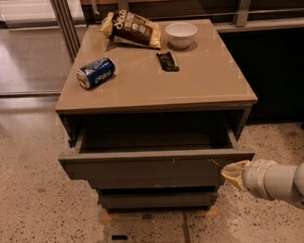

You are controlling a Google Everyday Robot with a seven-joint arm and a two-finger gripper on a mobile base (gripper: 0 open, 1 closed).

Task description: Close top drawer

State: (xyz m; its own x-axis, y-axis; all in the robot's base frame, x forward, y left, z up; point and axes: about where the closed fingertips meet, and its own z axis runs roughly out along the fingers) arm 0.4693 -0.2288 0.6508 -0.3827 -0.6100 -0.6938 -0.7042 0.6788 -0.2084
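A: Where is the gripper (235,173)?

B: Low at the right. Its pale tip seems to touch the right end of the top drawer (143,171) front. It is closed.

A: And the drawer?

B: Left of the tip, pulled out. It looks rigid and should slide easily. It has no handle, so push flat on the front. The arm (289,181) reaches in almost level from the right.

Dim warm light; floor (24,58) glare upper left; shadow fills top drawer (153,171); end effector (233,173) pale at its right corner.
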